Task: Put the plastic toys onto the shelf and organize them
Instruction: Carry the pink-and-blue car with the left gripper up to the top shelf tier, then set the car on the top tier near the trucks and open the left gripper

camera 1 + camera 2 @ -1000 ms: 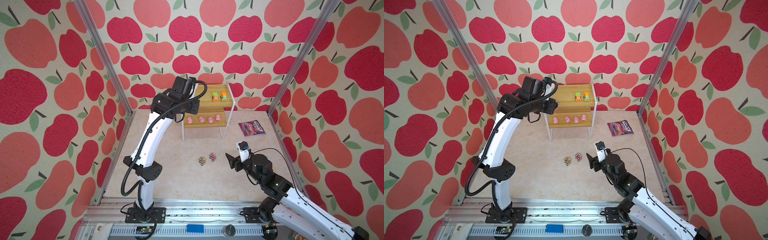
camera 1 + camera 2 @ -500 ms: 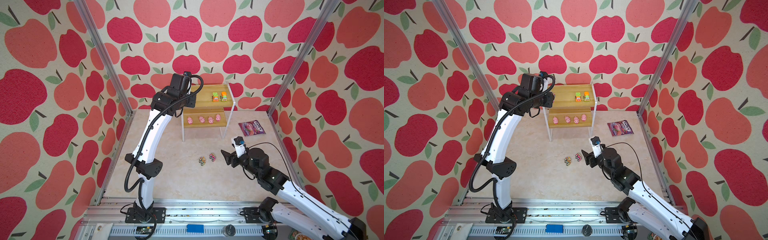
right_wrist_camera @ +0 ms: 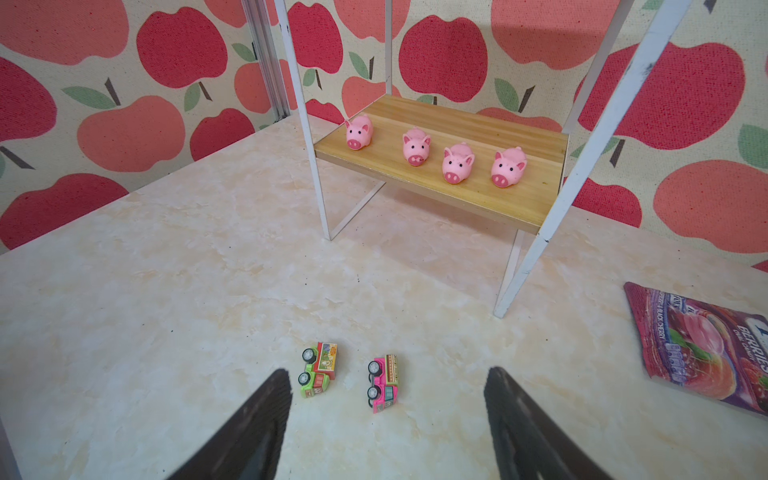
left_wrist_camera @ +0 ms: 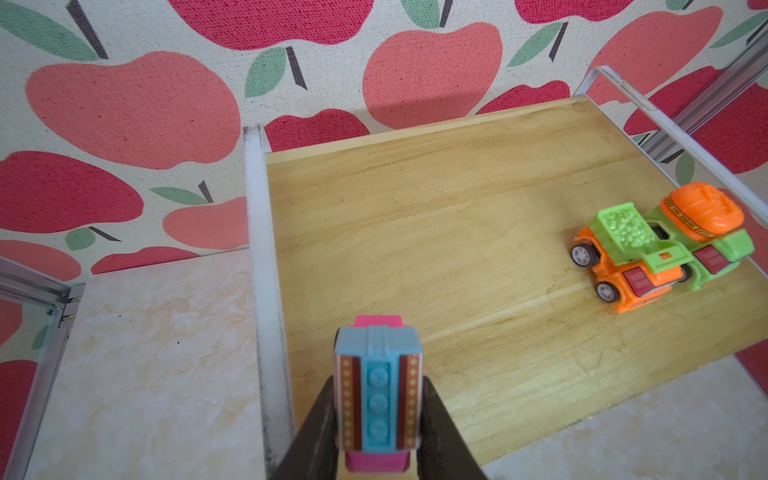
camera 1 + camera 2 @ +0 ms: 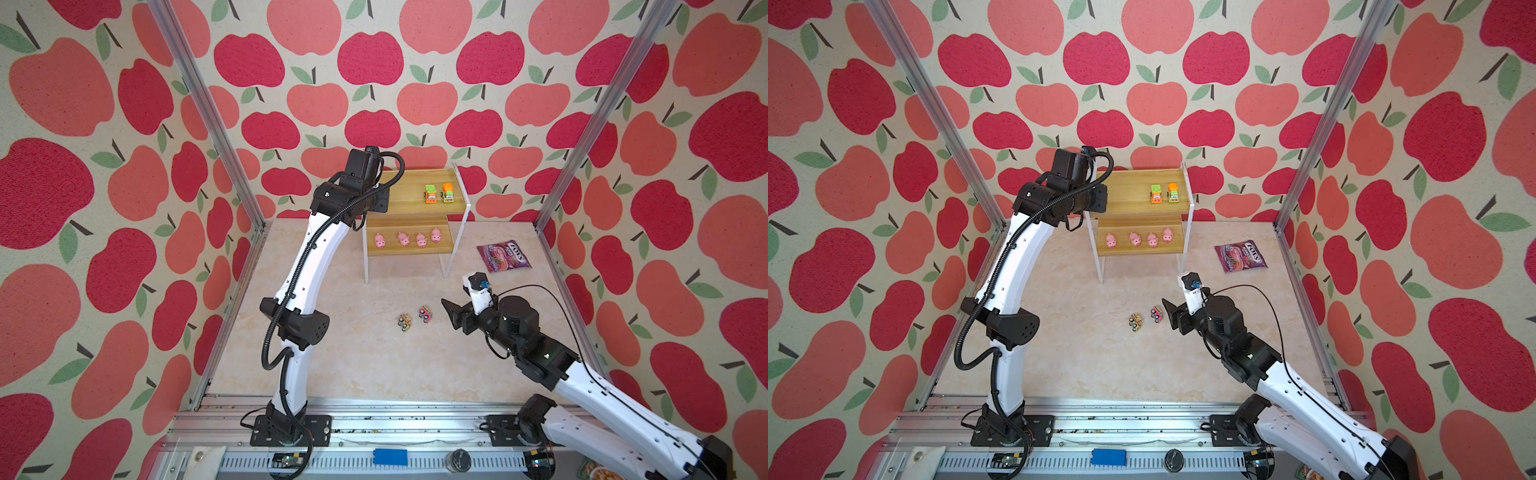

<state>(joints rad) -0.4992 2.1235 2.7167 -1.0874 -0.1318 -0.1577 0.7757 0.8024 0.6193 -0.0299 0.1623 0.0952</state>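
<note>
The left tool (image 4: 378, 386) is clamping its jaws on the pink-and-blue car (image 4: 376, 353), gripping it by both sides. It is holding this car over the left end of the upper board of the shelf (image 4: 415, 208), just beside the white frame rail (image 4: 259, 232); whether the car is touching the board cannot be told. At the right end of the same board, the orange truck (image 4: 623, 274) and the green truck (image 4: 706, 245) are standing side by side, slightly apart. On the lower board (image 3: 478, 129), the four pink pigs (image 3: 457, 164) are standing in a row, snouts facing forward. The right tool (image 3: 387, 374) is hovering high over the desk (image 3: 166, 291) with its jaws apart and gripping nothing. Just ahead of it, the green car (image 3: 318, 370) and the pink car (image 3: 384, 386) are lying on their sides on the desk, near each other but apart. The purple candy bag (image 3: 702, 353) is lying flat to the right of the shelf.
</note>
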